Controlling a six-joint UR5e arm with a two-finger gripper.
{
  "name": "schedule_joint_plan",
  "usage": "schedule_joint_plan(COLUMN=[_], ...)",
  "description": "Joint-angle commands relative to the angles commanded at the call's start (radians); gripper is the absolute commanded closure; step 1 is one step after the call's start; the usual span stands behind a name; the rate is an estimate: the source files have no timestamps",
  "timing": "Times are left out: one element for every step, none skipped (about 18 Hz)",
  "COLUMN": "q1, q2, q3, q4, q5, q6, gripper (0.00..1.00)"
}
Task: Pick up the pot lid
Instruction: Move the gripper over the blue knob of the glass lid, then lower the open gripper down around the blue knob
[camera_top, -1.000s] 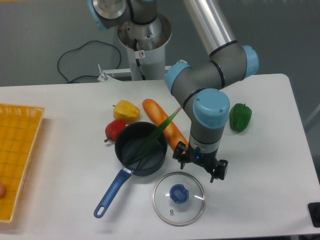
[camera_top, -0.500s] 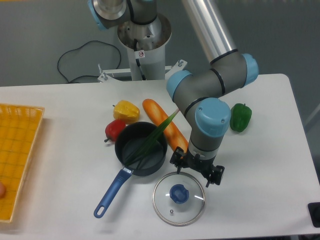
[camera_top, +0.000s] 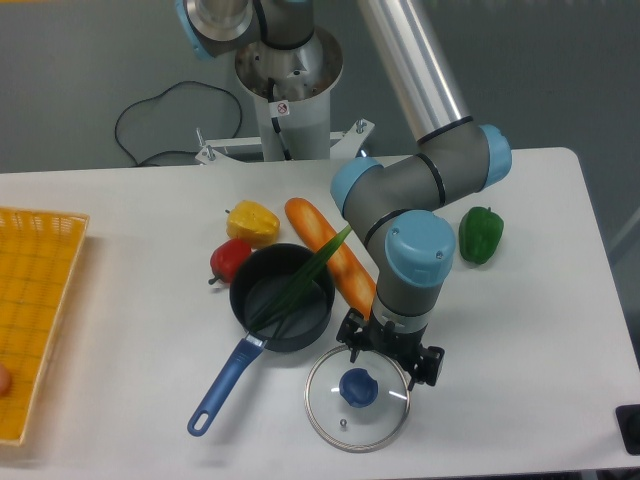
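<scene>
Pincer (camera_top: 390, 358), two-fingered, dark-tipped, hung open by far rim of round clear-glass lid (camera_top: 328, 408) with blue knob (camera_top: 358, 388). Lid lay on white surface (camera_top: 150, 330), nearer and right of black pot (camera_top: 247, 305).

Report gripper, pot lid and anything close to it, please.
Gripper open, near lid. Lid lying flat, not grasped. Black pan close beside lid.

Light bright, quite even on table (camera_top: 130, 310); shadows soft. Small glare on glass lid (camera_top: 357, 405). Picture mostly sharp.
</scene>
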Motion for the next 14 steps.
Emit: schedule_joint_plan(q1=[-0.002, -0.003, -0.003, -0.003, -0.003, -0.005, -0.005, -0.006, -0.012, -0.012, -0.012, -0.014, -0.014, -0.015], q2=[-0.002, -0.002, -0.002, -0.002, -0.005, -0.008, -0.009, -0.011, -0.014, -0.015, -0.017, -0.02, -0.021, -0.026], q3=[-0.006, -0.014, -0.017, -0.014, -0.011, -0.009, -0.009, -0.009, -0.008, -0.006, -0.006, -0.003, -0.002, -0.002], q4=[0.0, 0.0, 0.0, 0.0, 0.002, 0.002, 0.002, 0.002, 0.002, 0.002, 0.002, 0.002, 0.002, 0.002], q5=[0.0, 0.002, 0.0, -0.002, -0.002, -0.003, -0.008, -0.011, -0.017, -0.017, -0.018, -0.018, -0.018, -0.018], q6=[-0.002, -0.002, -0.002, -0.002, 0.0, 0.0, 0.0, 0.0, 0.002, 0.002, 0.003, 0.003, 0.003, 0.003], gripper=[0.0, 0.0, 0.0, 0.0, 0.0, 0.0, 0.0, 0.0, 0.0, 0.0, 0.0, 0.0, 0.0, 0.0])
